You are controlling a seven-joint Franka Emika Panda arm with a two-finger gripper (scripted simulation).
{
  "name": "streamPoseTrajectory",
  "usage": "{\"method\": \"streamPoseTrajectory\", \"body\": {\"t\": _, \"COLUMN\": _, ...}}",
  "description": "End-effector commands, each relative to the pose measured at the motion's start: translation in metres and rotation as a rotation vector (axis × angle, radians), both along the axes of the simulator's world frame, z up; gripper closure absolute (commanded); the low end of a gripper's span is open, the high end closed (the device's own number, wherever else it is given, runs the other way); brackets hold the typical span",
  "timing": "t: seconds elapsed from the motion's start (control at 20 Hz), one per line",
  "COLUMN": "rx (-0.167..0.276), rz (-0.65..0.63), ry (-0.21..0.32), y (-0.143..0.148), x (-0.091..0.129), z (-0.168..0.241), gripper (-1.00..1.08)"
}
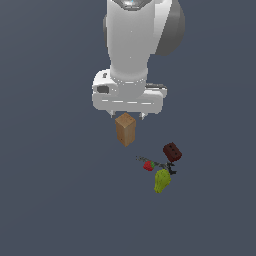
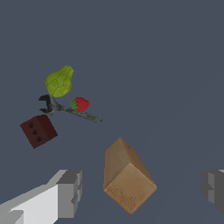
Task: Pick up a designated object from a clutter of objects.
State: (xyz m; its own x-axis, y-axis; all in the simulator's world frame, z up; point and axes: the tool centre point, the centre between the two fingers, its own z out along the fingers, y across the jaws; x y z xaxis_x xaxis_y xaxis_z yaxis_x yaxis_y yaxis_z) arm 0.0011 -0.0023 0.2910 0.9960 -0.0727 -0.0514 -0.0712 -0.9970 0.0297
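Exterior view: the white arm comes down from the top of the frame and ends in the hand [image 1: 128, 115], which hangs just above the tan wooden block [image 1: 125, 129]. Only two short finger tips show below the white hand body, one on each side of the block's top, with neither touching it. The block stands upright on the dark grey counter [image 1: 50, 200]. Well apart from it, toward the exterior view's right and nearer the camera, lies a tight cluster: the dark brown holed block [image 1: 172, 151], the red strawberry [image 1: 148, 165], a thin dark tool [image 1: 165, 166] and the yellow-green pear [image 1: 161, 180]. The pear is the lowest of the cluster in the frame, just beside the tool and close to the strawberry.

Wrist view: the hand [image 2: 142, 190] is spread wide open, its grey fingers [image 2: 70, 192] standing far apart with the wooden block [image 2: 129, 177] between them and clear of both. The pear [image 2: 59, 81] lies farther off on the counter [image 2: 175, 65], untouched, next to the strawberry [image 2: 80, 104]. The tool [image 2: 70, 110] runs beneath both, and the brown block [image 2: 38, 130] sits just beside the tool's end.
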Motion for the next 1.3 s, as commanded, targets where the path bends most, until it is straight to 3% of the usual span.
{"method": "streamPoseTrajectory", "body": {"t": 0.0, "rx": -0.001, "rz": -0.027, "ry": -0.002, "y": 0.004, "x": 0.006, "z": -0.005, "gripper": -0.92}}
{"method": "streamPoseTrajectory", "body": {"t": 1.25, "rx": -0.003, "rz": -0.517, "ry": -0.043, "y": 0.087, "x": 0.098, "z": -0.115, "gripper": -0.92}}
